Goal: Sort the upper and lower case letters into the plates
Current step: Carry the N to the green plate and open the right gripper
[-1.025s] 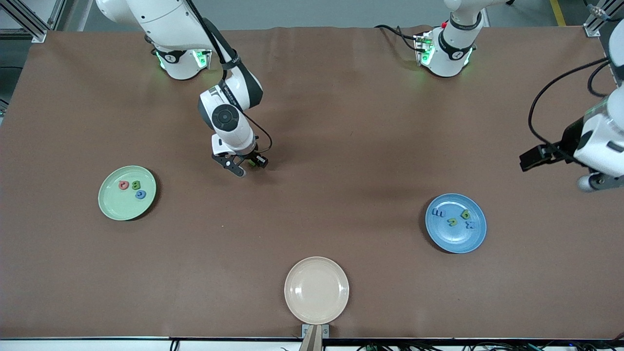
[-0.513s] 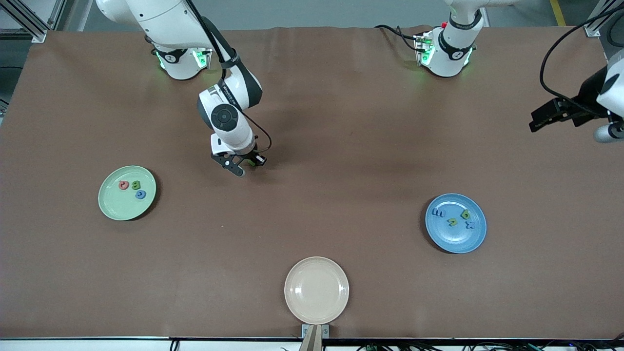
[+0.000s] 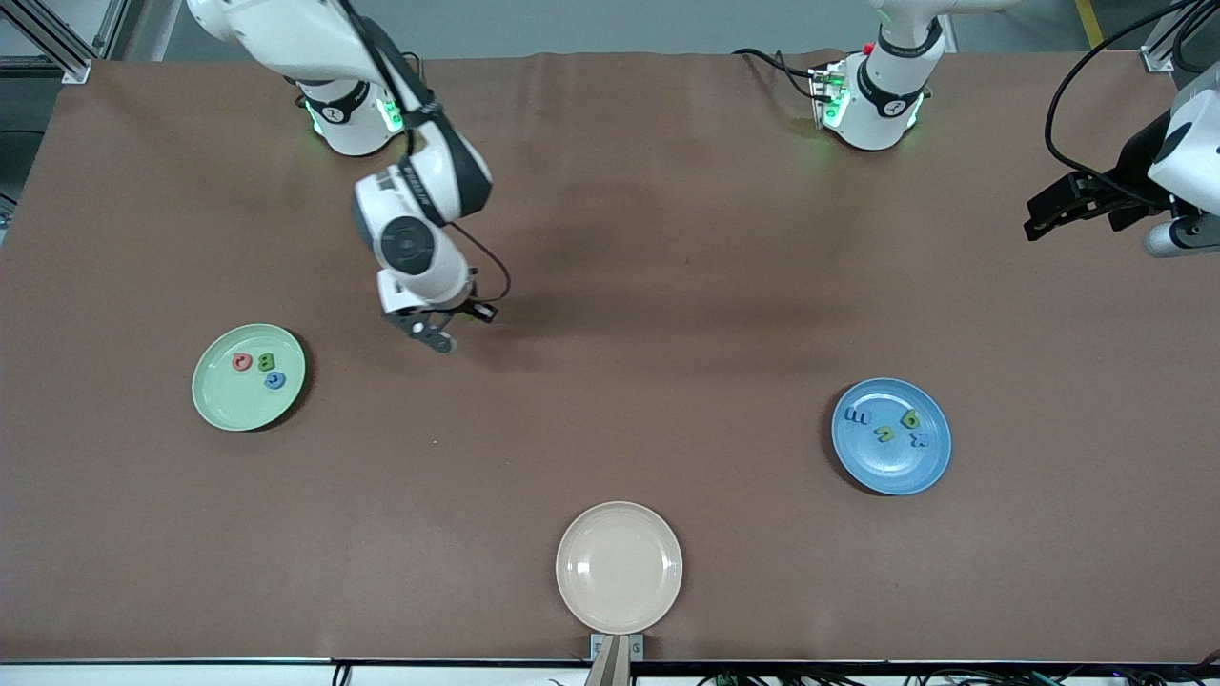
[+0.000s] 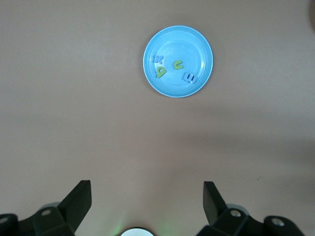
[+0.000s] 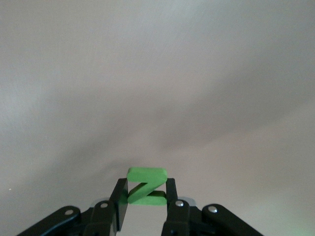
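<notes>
A brown table (image 3: 667,286) carries everything; the right gripper (image 5: 146,196) pinches a green letter Z (image 5: 145,187) above it, while the left gripper (image 4: 146,201) waits wide open, empty

Bare counter (image 3: 667,286) lies between the green plate (image 3: 249,377) and blue plate (image 3: 891,436) — only the beige plate (image 3: 620,568) sits nearer the front camera.

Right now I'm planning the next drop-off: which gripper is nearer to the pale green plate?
Right. The right gripper, shut on a green letter Z, hangs over the table beside the pale green plate. The left gripper, open, waits at the left arm's end of the table.
</notes>
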Available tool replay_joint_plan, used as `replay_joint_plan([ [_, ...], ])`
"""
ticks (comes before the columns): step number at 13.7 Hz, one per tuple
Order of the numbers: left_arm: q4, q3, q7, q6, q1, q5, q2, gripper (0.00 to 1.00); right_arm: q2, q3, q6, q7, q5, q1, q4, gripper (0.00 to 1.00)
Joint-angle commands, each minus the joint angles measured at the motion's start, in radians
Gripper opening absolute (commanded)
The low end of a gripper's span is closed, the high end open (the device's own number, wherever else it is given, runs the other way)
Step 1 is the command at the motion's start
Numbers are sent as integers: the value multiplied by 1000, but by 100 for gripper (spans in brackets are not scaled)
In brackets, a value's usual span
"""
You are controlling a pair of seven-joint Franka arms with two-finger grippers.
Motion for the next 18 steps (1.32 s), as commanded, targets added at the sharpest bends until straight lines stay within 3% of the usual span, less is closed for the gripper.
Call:
replay_joint_plan([
  [1,-21,11,25,13,-6,-9,-20,100,-74,13,-111,-282,-28,-184,19,14],
  [4,-21,9,39,25,-6,-7,-20,100,-64,14,-113,-638,-89,-373,38,14],
  [9,-16,-15,40,41,-8,-2,-20,100,46,14,71,-1067,-98,-578,48,14],
  [14,-15,-37,40,52,-8,2,-17,100,234,14,134,-1263,-98,-665,199,14],
  [18,-15,-39,40,52,-5,2,-11,100,280,14,195,-1268,-98,-670,213,17],
])
